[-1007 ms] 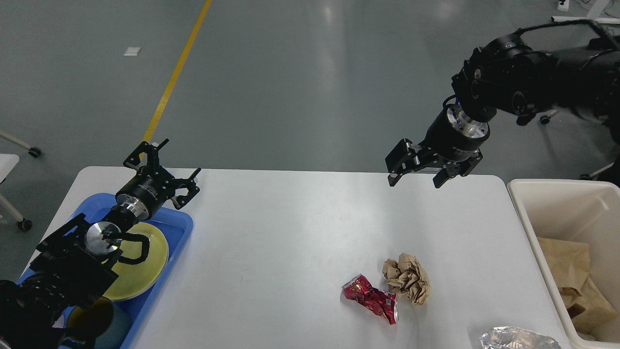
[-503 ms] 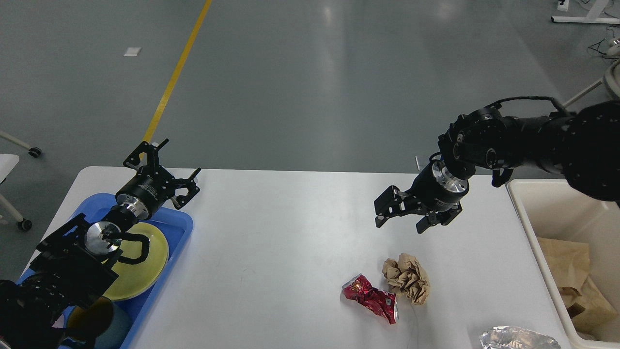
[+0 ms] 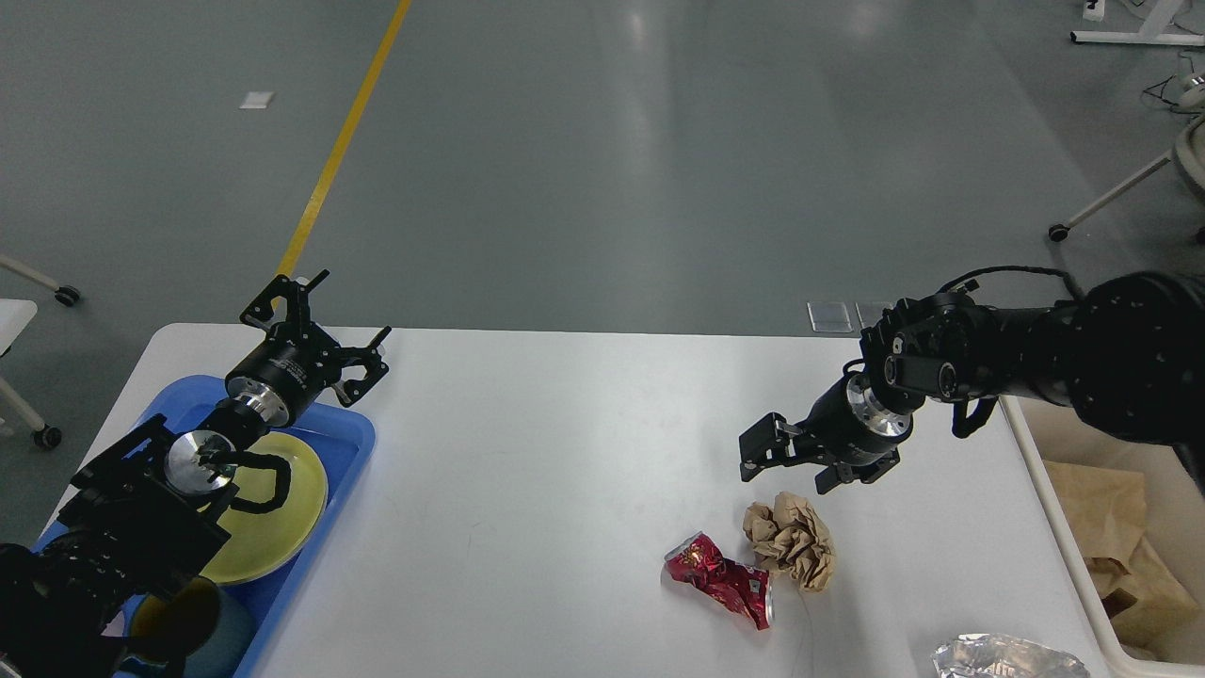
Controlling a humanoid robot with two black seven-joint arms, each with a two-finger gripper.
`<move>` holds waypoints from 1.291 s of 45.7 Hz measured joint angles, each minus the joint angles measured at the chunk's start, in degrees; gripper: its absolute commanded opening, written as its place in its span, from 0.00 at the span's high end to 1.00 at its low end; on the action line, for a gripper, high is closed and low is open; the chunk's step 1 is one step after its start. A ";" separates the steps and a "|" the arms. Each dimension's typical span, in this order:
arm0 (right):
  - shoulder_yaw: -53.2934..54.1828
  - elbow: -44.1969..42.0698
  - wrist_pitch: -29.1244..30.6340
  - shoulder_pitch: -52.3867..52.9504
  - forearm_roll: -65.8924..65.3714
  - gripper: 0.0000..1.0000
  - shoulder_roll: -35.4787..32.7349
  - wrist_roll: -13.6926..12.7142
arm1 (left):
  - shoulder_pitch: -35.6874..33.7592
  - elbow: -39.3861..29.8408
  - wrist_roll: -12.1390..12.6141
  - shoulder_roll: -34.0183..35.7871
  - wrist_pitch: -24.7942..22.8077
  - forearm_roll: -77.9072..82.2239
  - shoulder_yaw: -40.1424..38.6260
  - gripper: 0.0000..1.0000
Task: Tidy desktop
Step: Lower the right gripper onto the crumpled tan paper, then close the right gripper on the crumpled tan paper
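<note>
The white desktop (image 3: 546, 490) fills the lower part of the head view. On its right half lie a crumpled brown paper ball (image 3: 791, 540) and, touching it on the left, a crushed red can (image 3: 720, 579). A crumpled silver foil piece (image 3: 1007, 657) sits at the front right edge. My right gripper (image 3: 789, 475) hangs open just above and behind the paper ball, fingers pointing down-left. My left gripper (image 3: 315, 325) is open over the far left corner, holding nothing.
A blue tray (image 3: 350, 435) on the left holds a yellow plate (image 3: 273, 523) and a dark cup (image 3: 184, 626). A cream bin (image 3: 1083, 565) with brown paper inside stands off the desktop's right end. A yellow floor line runs behind.
My right arm has come down and toward me, lowering its open gripper from above the desktop's far edge to just over the paper ball. The left arm has stayed still.
</note>
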 measured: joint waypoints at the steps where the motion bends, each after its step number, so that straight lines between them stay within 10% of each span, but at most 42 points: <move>1: -0.03 -0.07 -0.03 -0.19 0.04 0.02 -0.05 0.00 | 0.00 0.00 0.00 0.00 0.00 0.00 0.00 0.04; 29: -0.29 -1.20 -5.85 -6.99 0.63 0.10 -1.18 0.00 | 0.00 0.00 0.00 0.01 0.00 0.00 0.00 0.04; 54: -0.66 -1.06 -7.55 -7.73 0.41 1.00 -2.37 -0.08 | 0.00 0.00 -0.01 0.01 0.00 0.00 0.00 0.04; 59: -0.73 -0.87 -6.89 -7.46 0.38 1.00 -2.46 -0.09 | 0.00 0.00 -0.01 0.01 0.00 0.00 0.00 0.04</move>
